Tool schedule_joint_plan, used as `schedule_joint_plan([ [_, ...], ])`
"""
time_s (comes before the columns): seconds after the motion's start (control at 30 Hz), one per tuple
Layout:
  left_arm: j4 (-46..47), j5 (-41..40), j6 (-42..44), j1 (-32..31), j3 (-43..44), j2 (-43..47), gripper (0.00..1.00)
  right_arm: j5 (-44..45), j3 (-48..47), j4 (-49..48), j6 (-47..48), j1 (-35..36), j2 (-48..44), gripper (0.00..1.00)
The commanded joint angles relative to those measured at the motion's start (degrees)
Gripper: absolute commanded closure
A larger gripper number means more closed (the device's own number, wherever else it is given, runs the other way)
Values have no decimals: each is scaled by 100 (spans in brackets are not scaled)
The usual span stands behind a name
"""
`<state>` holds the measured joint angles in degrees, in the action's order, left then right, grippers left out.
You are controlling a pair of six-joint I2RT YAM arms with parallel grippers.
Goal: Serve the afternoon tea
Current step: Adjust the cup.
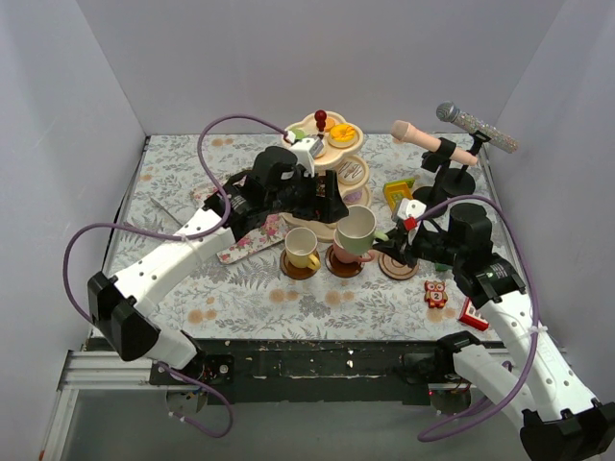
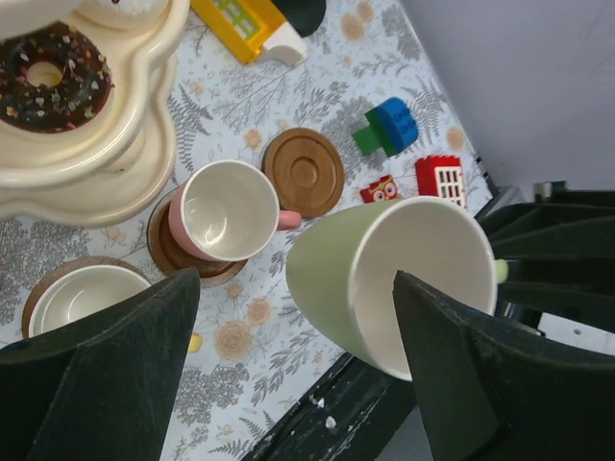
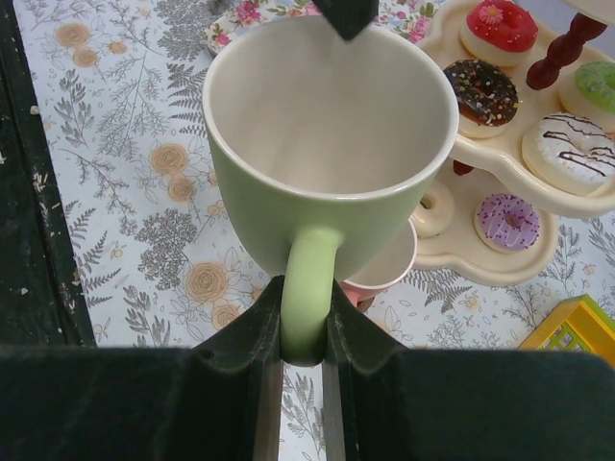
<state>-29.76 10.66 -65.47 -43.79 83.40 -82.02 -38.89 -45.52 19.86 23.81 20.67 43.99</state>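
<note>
Two of the three cups already sit on saucers at the centre of the top view: the yellow cup [image 1: 302, 248] and, just to its right, the pink cup [image 1: 339, 254]. The third, the green cup [image 1: 356, 230], hangs in the air above the pink cup. The right gripper [image 3: 305, 309] is clenched on its handle, pinching it from both sides. The left gripper [image 2: 293, 277] hovers over it with its fingers spread wide and grips nothing; one tip is at the cup's rim and the other is clear of its wall. One bare saucer [image 1: 399, 266] lies just right of the pink cup. That makes three saucers in all, two of them filled, and I judge that setting the green cup on the bare one is the main step left. The three-tier stand [image 2: 115, 192], topped by a red knob [image 1: 320, 117], looks loaded. The right wrist view shows six treats on it: a red donut [image 3: 495, 24], a chocolate donut [image 3: 485, 91], a green one [image 3: 596, 86], a white striped one [image 3: 572, 154], a purple one [image 3: 506, 221] and a pale one [image 3: 437, 206] that is partly hidden. Whether any treat lies off the stand I cannot tell.
</note>
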Motion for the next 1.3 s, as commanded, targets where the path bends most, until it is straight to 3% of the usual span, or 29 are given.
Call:
schedule_joint_plan([
  [0.0,-521,-221,359,-164,483,-270,21,-31,-177,-439,132,104,-31,99],
  [0.1,-689,-283,509,-296,643,-490,30,31,-186,-395,185,174,-13,99],
  [0.2,-777,-196,571,-376,774,-683,47,136,-159,-360,264,236,5,99],
  [0.43,-918,-134,729,-516,1038,-939,99,628,-37,-289,335,359,-30,99],
  [0.5,-839,-178,808,-543,1038,-904,100,803,25,-307,274,359,-101,98],
  [0.53,-795,-195,860,-560,1038,-886,100,996,34,-307,116,359,-127,89],
  [0.6,-725,-292,913,-587,1091,-851,100,1243,-36,-71,-130,359,-162,67],
  [0.63,-707,-336,922,-587,1152,-851,100,1392,-88,61,-279,359,-171,49],
  [0.67,-698,-362,922,-595,1214,-860,100,1489,-167,193,-446,359,-189,41],
  [0.93,-803,-722,1097,-674,1811,-1114,100,1946,-932,959,-1167,359,-838,9],
  [1.07,-1084,-1213,1335,-920,2040,-1308,100,2455,-1966,1291,-1905,359,-551,7],
  [1.23,-1295,-1794,1572,-1360,2286,-1492,100,3010,-3664,3161,-2275,359,1127,35],
  [1.27,-1313,-1908,1599,-1430,2330,-1527,100,2967,-3797,3408,-2293,359,1373,36],
])
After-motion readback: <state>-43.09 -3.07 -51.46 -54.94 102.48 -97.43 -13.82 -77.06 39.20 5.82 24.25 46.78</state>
